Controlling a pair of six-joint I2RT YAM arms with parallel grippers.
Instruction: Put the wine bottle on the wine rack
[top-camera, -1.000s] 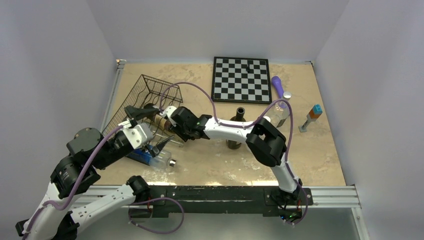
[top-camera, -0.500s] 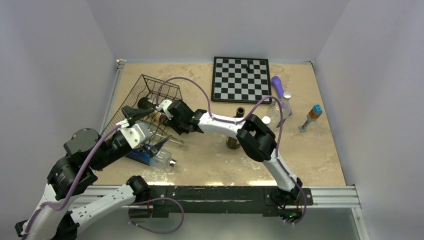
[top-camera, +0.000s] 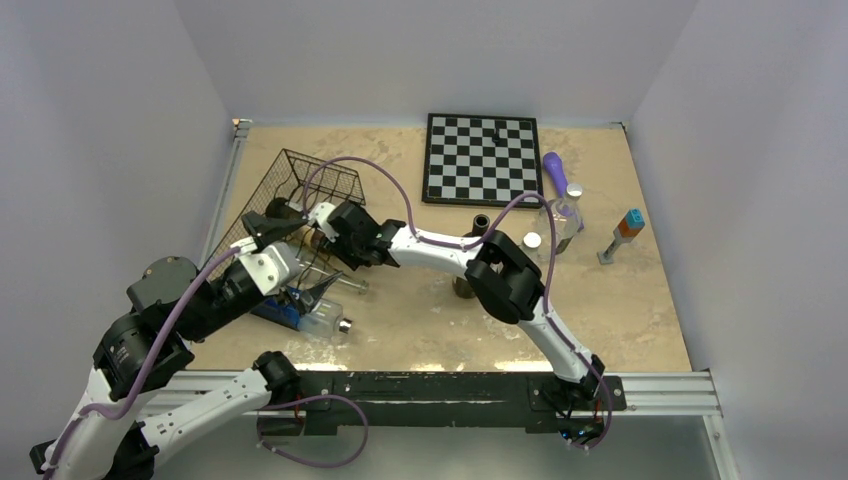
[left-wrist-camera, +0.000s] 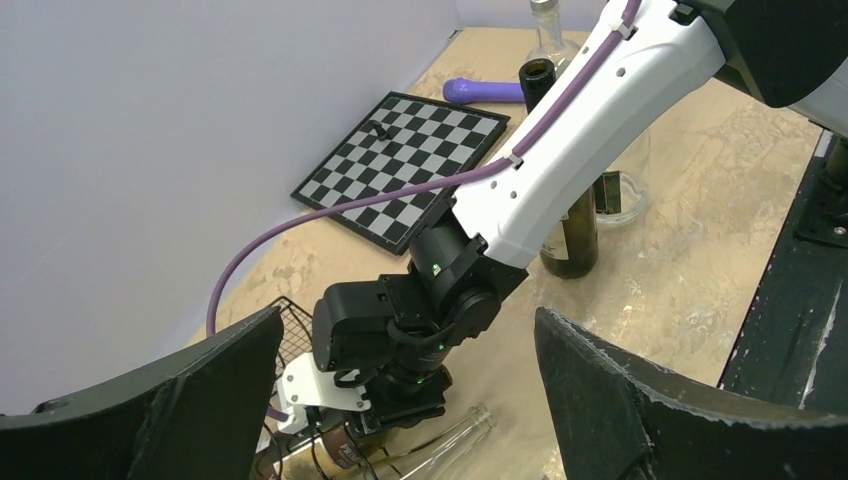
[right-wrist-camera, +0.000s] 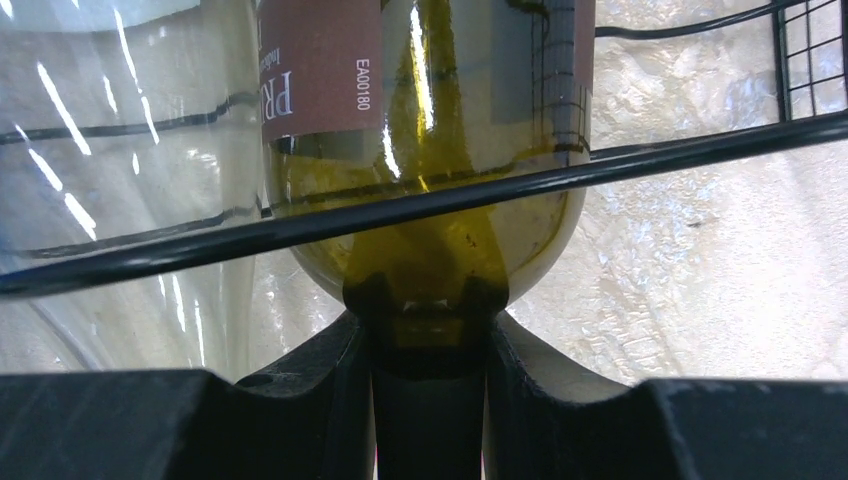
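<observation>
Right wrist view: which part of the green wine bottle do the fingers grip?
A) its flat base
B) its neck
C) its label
B: the right fingers press on both sides of the narrow neck of the wine bottle.

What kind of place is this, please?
Probably a laboratory robot test cell: plain pale walls enclose a beige tabletop, two white arms stand on a black metal rail, and props include a black-and-white chessboard and a black wire rack.

Soft, even light; faint shadows on the surface (top-camera: 640, 300). White glare streaks the wine bottle (right-wrist-camera: 430, 150) in the right wrist view.
</observation>
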